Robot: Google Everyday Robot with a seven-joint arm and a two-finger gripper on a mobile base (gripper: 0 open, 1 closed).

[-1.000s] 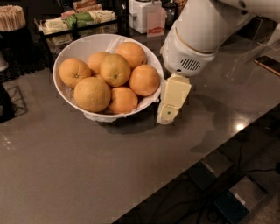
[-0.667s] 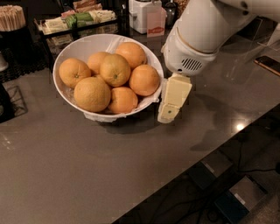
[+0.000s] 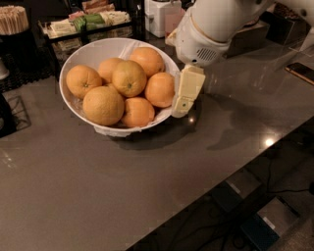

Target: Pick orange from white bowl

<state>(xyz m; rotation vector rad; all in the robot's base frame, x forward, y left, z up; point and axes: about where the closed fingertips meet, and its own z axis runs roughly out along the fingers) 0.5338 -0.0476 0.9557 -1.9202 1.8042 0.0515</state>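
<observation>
The white bowl [image 3: 91, 50] stands on the grey counter, left of centre, and holds several oranges heaped together. My cream gripper [image 3: 185, 93] hangs from the white arm [image 3: 216, 24] at the bowl's right rim. It is right beside the rightmost orange [image 3: 159, 89], over the rim's edge. I cannot see whether it touches the orange. Nothing is seen held in it.
Behind the bowl are a black rack with packets [image 3: 86, 22], a holder of wooden sticks [image 3: 13, 19] and a white container [image 3: 159, 14]. A phone [image 3: 300, 72] lies at the far right. The counter's front edge [image 3: 206, 191] runs diagonally, with the floor and cables below.
The gripper has moved a little left and up, from the counter beside the bowl to the bowl's right rim next to the rightmost orange. The oranges have not moved.
</observation>
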